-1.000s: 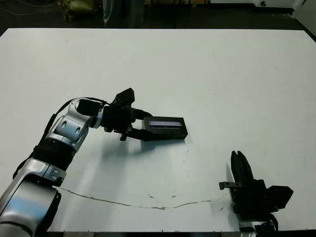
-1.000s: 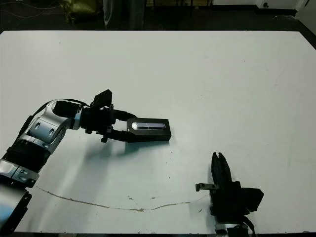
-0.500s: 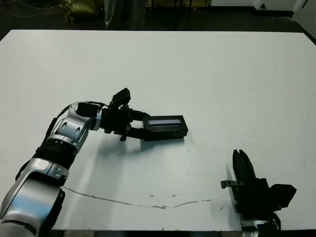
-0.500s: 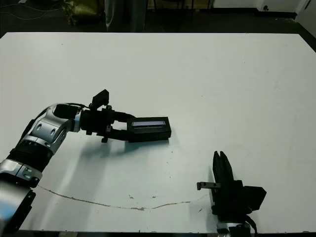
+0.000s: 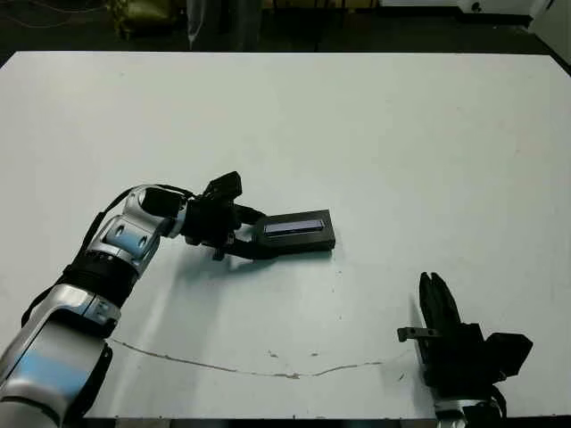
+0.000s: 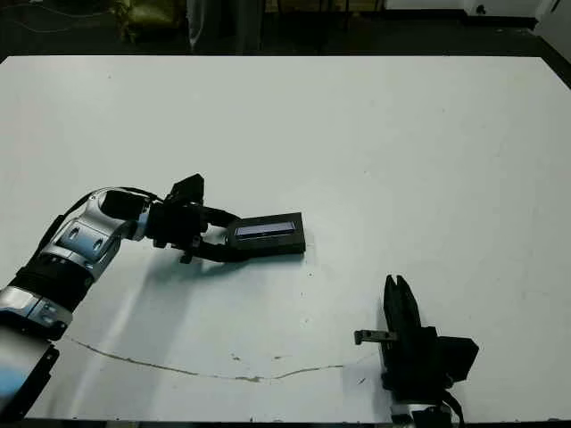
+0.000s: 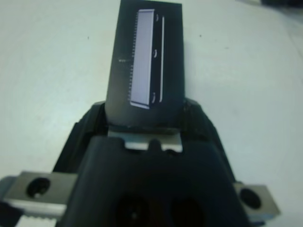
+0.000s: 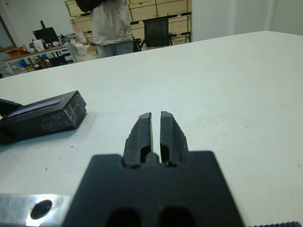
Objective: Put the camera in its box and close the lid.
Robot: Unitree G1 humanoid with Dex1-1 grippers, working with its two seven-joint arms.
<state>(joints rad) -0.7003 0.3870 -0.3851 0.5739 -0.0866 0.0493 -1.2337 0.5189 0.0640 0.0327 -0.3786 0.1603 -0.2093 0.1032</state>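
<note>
The lid (image 5: 299, 228), a black cover with a long grey strip on top, lies flat near the table's middle. It looks like a thick closed block in the right wrist view (image 8: 45, 113). My left gripper (image 5: 257, 234) is shut on the lid's near end, with one finger (image 7: 90, 125) on each long side. The box's tray does not show apart from the lid. The camera is hidden. My right gripper (image 5: 434, 296) is shut with nothing in it. It rests near the table's front edge, well to the right of the lid.
A thin brownish line (image 5: 223, 366) runs across the white table (image 5: 401, 134) near its front edge. A person (image 8: 111, 23) stands beyond the far edge, among chairs and shelves.
My left wrist has sunk a little and the lid now lies flatter on the table. The right arm has not moved.
</note>
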